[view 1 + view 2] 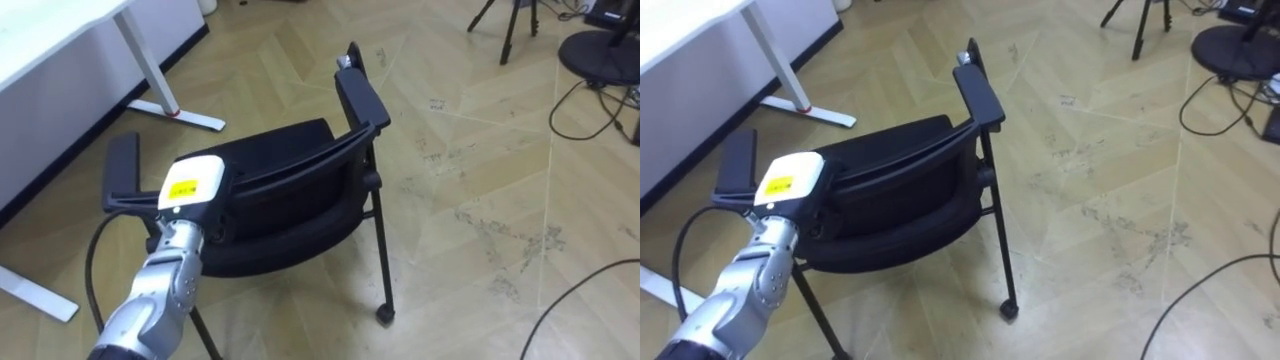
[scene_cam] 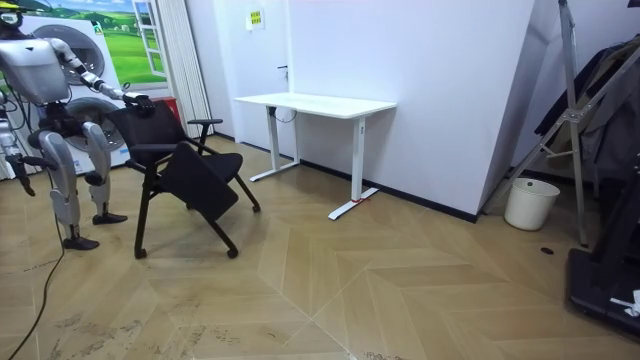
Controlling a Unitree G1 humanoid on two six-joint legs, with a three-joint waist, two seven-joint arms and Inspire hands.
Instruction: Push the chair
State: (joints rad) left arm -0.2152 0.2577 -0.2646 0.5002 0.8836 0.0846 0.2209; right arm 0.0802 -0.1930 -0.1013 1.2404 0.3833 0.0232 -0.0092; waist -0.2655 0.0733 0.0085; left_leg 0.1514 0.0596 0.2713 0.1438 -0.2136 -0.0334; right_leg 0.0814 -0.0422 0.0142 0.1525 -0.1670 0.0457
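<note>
Black chair (image 1: 290,170) on the wood floor (image 1: 480,150), just off the white table (image 1: 50,35), upright in the room view. Left robot hand (image 1: 190,185) on the top of the backrest, grip can't tell. Right robot hand (image 2: 20,172) hangs at the robot's side, open.
</note>
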